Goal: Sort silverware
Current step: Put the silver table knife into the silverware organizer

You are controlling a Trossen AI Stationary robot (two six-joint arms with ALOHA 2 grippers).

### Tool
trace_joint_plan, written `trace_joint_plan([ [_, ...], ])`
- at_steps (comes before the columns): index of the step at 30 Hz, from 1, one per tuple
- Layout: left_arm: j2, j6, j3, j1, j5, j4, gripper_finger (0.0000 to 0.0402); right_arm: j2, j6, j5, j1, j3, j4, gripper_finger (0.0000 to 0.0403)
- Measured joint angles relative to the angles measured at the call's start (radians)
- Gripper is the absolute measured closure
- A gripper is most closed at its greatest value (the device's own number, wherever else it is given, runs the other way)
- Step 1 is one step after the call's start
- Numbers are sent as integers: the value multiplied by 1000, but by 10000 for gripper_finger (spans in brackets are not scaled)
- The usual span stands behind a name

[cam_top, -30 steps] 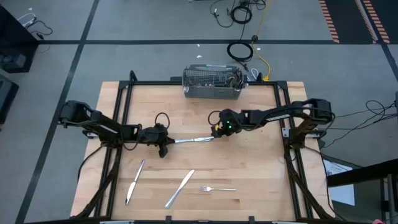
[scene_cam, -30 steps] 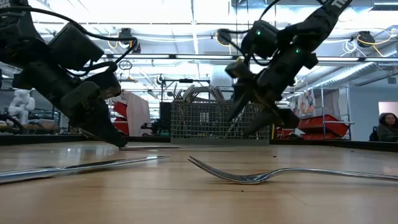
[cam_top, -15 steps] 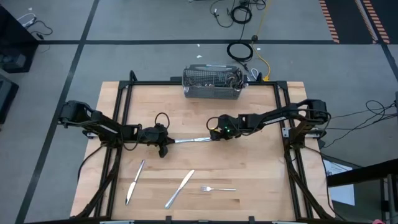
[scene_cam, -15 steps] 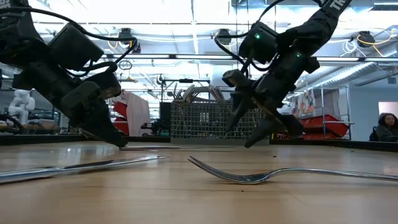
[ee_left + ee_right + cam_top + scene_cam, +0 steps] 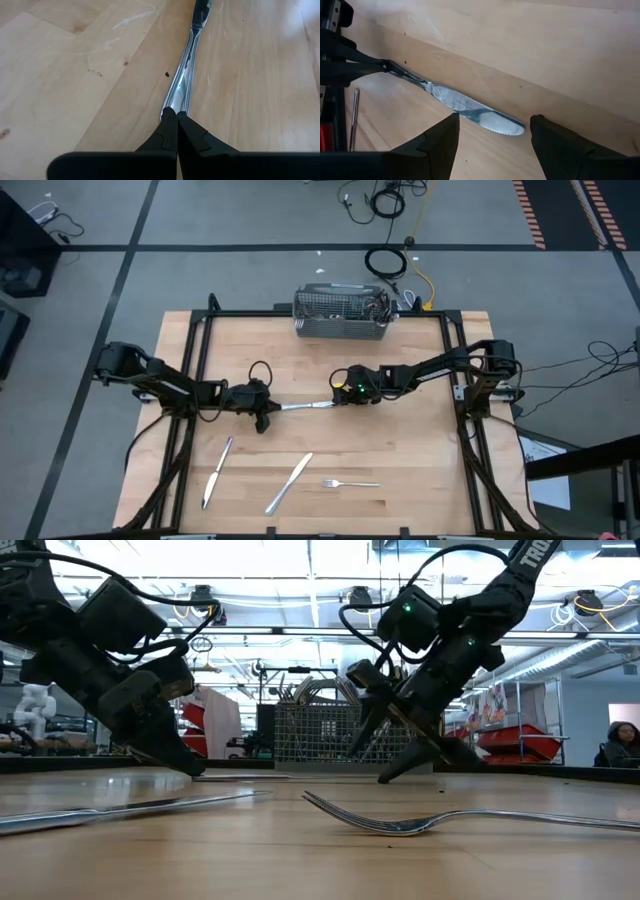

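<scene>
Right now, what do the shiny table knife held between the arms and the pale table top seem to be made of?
The shiny table knife looks like polished metal, likely steel: its blade mirrors light and has a serrated tip. The pale table top looks like matte wooden butcher-block: joined strips with visible grain.

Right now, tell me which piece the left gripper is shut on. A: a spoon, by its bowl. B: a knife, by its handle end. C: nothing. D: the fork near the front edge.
B: the left gripper is pinched shut on the handle end of a knife, whose serrated blade lies on the table between the open fingers of the right gripper.
</scene>
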Motion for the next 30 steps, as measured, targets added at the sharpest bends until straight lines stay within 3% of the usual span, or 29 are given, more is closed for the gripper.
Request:
trace_joint_plan([
  [30,0,-26,0,0,-77,31,402,4,3,-8,24,-2,30,172],
])
